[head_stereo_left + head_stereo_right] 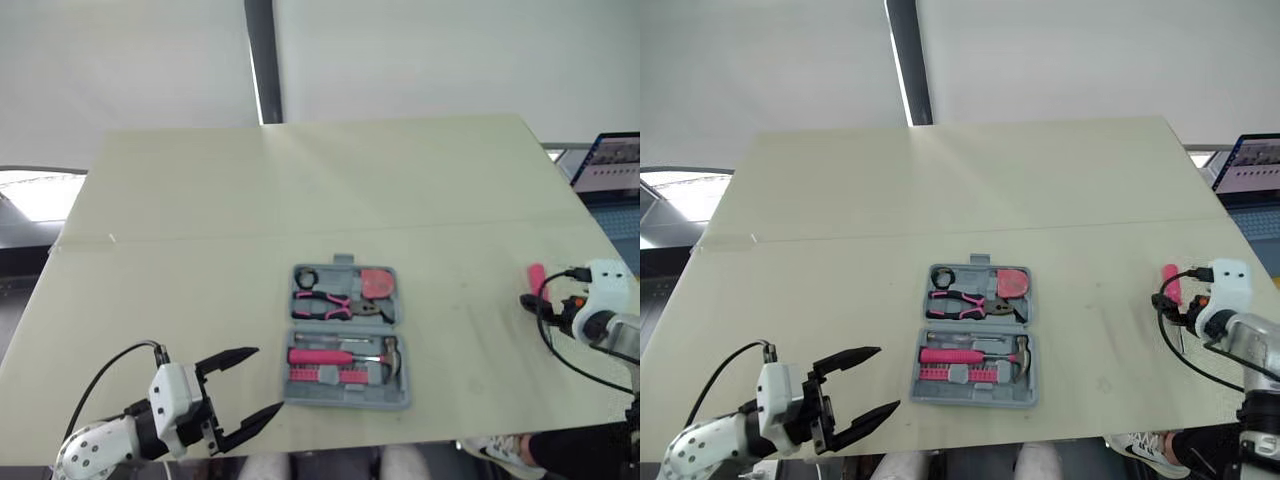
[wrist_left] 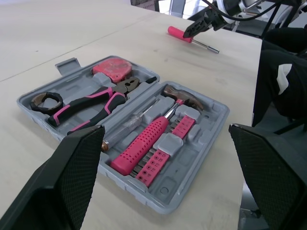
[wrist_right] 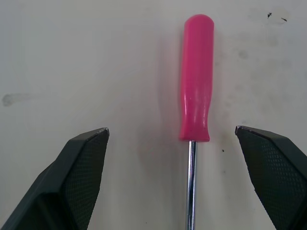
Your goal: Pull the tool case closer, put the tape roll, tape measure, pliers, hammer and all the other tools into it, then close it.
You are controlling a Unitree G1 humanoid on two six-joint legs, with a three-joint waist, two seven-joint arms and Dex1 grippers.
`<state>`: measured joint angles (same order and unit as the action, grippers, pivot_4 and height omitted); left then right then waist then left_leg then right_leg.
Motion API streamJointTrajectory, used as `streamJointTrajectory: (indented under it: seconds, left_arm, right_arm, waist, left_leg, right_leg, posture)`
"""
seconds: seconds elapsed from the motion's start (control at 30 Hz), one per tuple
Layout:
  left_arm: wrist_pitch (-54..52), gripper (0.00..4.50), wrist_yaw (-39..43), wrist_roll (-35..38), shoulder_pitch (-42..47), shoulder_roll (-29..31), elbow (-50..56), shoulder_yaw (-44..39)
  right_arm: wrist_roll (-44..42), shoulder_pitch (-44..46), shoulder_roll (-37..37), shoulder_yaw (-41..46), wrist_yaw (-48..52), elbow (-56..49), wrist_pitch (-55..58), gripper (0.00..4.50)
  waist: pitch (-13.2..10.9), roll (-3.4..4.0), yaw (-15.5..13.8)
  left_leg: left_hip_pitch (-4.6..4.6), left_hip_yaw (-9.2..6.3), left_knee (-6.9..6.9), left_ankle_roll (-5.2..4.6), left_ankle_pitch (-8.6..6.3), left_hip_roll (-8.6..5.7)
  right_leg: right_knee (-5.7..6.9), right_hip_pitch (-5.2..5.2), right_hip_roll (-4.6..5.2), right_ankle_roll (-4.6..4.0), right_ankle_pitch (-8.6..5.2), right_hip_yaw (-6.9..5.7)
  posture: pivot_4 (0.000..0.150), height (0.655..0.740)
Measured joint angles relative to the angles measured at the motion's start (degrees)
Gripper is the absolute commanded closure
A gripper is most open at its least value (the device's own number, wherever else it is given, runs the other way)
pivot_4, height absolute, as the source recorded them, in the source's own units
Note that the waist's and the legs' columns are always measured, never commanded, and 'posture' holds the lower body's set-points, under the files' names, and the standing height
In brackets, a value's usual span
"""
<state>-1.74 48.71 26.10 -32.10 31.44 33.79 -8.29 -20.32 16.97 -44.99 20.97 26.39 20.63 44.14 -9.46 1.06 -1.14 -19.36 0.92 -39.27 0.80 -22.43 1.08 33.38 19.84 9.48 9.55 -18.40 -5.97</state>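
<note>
Left claw (image 1: 268, 378) is hovering spread, just left of the open case (image 1: 345, 335). Well right on the counter (image 1: 300, 200), right claw (image 3: 171, 129) is hanging spread over the screwdriver (image 3: 196, 76): light, stiff, probably slick; its pink handle is looking the best hold.

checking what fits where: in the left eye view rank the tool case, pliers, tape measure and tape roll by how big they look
Largest to smallest:
tool case
pliers
tape measure
tape roll
All lie in the case, so nearness hardly matters.
</note>
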Motion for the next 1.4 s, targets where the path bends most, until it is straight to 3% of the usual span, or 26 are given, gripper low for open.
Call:
streamJointTrajectory:
  seconds: [0.37,0.9,1.0,1.2,1.23,1.4]
  left_arm:
    - [0.0,0.05,-0.9,-0.3,-0.9,0.0,0.5,0.0]
    - [0.0,0.05,-1.1,-0.3,-1.5,0.3,1.5,-0.8]
    - [0.0,0.00,-1.2,-0.3,-1.5,0.3,1.5,-0.8]
    - [0.4,0.00,-1.6,-0.9,-1.5,0.1,1.4,-0.7]
    - [0.6,0.00,-1.6,-1.1,-1.5,0.1,1.4,-0.7]
    - [1.0,0.00,-1.9,-1.7,-1.2,-0.6,1.3,0.0]
  right_arm:
    - [4.4,8.1,0.0,-3.1,0.6,13.6,-6.7,0.00]
    - [4.8,9.5,0.3,-3.3,0.8,18.0,-7.8,0.00]
    - [4.7,9.5,0.6,-3.3,1.0,18.0,-8.1,0.93]
    - [4.7,9.8,1.3,-3.3,1.2,18.0,-9.0,3.90]
    - [4.7,9.9,1.3,-3.3,1.3,18.0,-9.1,4.09]
    - [5.2,10.3,1.3,-3.9,1.7,17.9,-9.0,4.08]
  waist:
    - [0.0,0.01,0.0]
    - [0.0,0.01,0.1]
    - [0.0,0.01,0.1]
    - [0.0,0.01,0.0]
    - [0.0,0.01,0.0]
    - [0.0,0.01,0.2]
  left_leg:
    - [-0.08,0.03,0.00,0.01,0.01,0.02]
    - [-0.12,0.04,0.00,0.02,0.01,0.02]
    - [-0.12,0.04,0.00,0.02,0.01,0.02]
    - [-0.12,0.04,0.00,0.02,0.01,0.02]
    - [-0.12,0.04,0.00,0.02,0.01,0.02]
    - [-0.12,0.05,0.00,0.02,0.01,0.03]
  right_leg:
    - [0.00,0.08,0.00,0.00,0.00,0.00]
    - [0.00,0.12,0.00,0.00,0.00,0.00]
    - [0.00,0.12,0.00,0.00,0.00,0.00]
    - [0.00,0.11,0.00,0.01,0.00,0.00]
    - [0.00,0.11,0.00,0.00,0.00,0.00]
    - [0.00,0.12,0.00,0.00,0.00,0.00]
  posture:
    - [0.150,0.7373]
    - [0.150,0.7373]
    - [0.150,0.7373]
    - [0.150,0.7373]
    - [0.150,0.7373]
    - [0.150,0.7373]
